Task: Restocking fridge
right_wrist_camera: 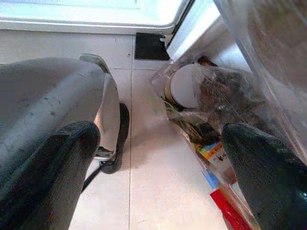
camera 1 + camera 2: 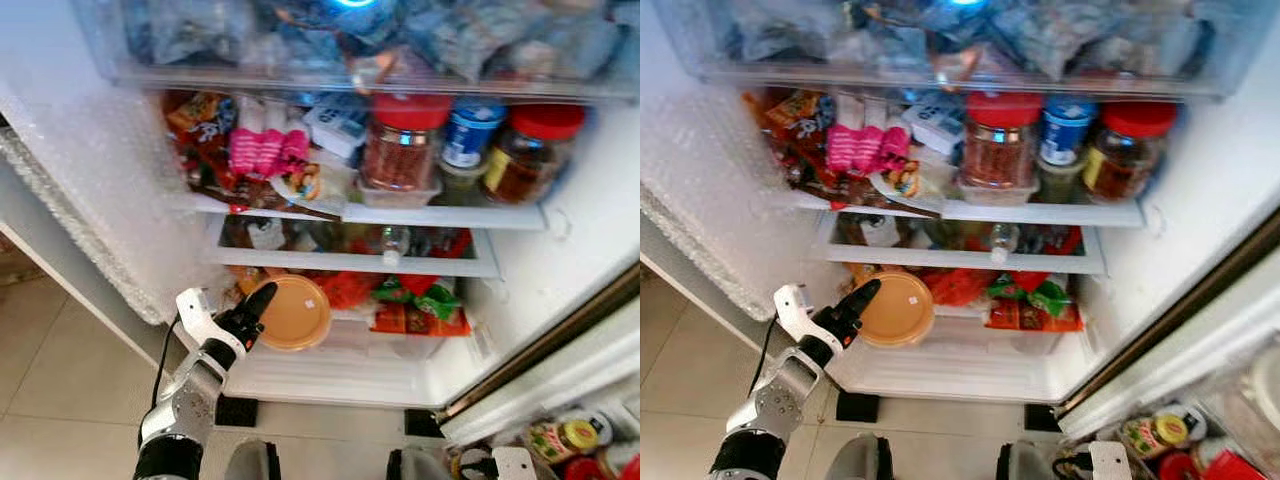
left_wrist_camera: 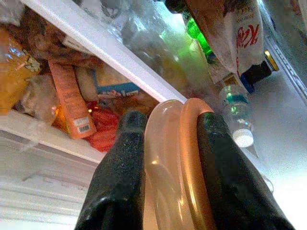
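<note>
Here left gripper point(image 3: 165, 143) clamps orange container point(image 2: 292, 312) at fridge point(image 2: 90, 200) drawer.

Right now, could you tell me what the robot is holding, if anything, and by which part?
The left claw grips the orange lidded container by its rim; the right claw holds nothing.

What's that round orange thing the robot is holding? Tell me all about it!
It's a round, flat tub of see-through orange plastic, with a lid and a small white sticker on its face. The left gripper pinches its rim between two black fingers, so it stands on edge, its face turned out towards the camera. It is held at the lower left of the open fridge, in front of red and green packets.
</note>
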